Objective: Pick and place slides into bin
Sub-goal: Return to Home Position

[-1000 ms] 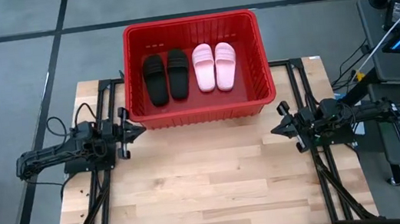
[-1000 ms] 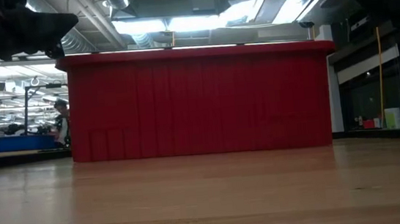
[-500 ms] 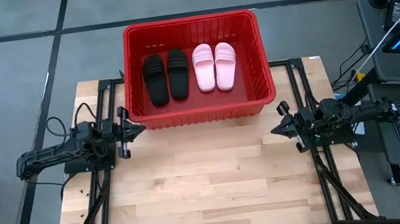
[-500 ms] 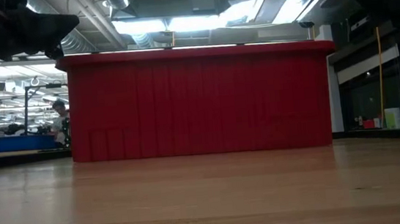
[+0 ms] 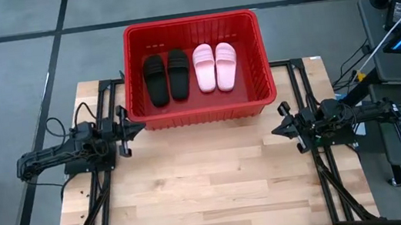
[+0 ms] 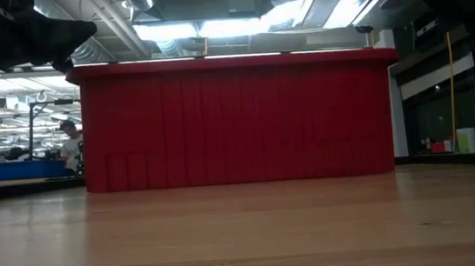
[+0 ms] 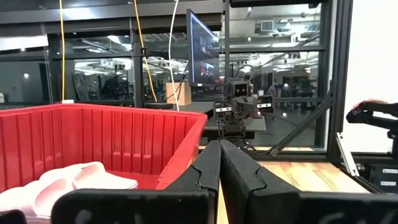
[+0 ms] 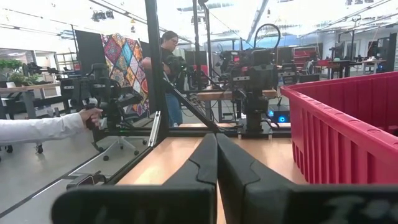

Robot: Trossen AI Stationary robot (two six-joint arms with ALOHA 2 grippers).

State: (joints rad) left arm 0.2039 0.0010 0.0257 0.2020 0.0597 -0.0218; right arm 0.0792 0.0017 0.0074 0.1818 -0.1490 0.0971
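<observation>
1. In the high view, the red bin (image 5: 189, 22) sits at the upper middle of the frame, on the far edge of the wooden table (image 5: 211, 193). All four slides lie inside it in one row: the two black slides (image 5: 166, 78) on the left and the two pink slides (image 5: 215, 67) on the right. Their long axes run up and down the frame, parallel to the bin's short walls.
2. The left tool (image 5: 137, 127) sits just beside the bin's lower-left corner and points right. Its wrist view shows its fingers (image 7: 208, 167) pressed together with nothing between them.
3. The right tool (image 5: 276, 129) lies below and just outside the bin's lower-right corner and points left. It is closed and empty too, and stands a little further from the wall than the left tool.
4. We see no slide on the bare table, so we judge the placing done. What remains is pulling both arms back. The bin lies up-frame between the tools, and the left arm is nearer its corner, so that arm needs the more care.
5. The bin is rigid plastic with ribbed, slotted walls and a thick rim. The slides look like soft moulded foam, the black ones matte and the pink ones smooth, each with a wide strap. The table is pale, jointed wood.
</observation>
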